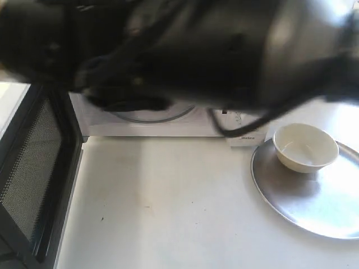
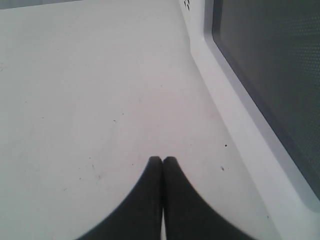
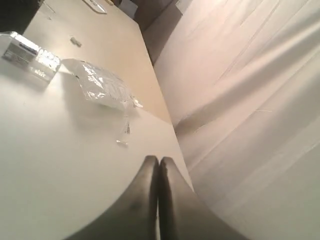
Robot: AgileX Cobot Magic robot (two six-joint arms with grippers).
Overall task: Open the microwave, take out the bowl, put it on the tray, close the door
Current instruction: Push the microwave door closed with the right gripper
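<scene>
Resting on the tray [image 1: 314,207], the bowl [image 1: 305,147] is judged delivered, so the open door [image 1: 33,168] is to be pushed shut by the left gripper [image 2: 162,160], seen closed and empty like the right gripper [image 3: 158,160].

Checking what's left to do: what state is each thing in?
door: open, inner face showing
microwave: open
bowl: upright on the tray, looks empty
tray: holds the bowl
left gripper: shut, empty
right gripper: shut, empty
</scene>
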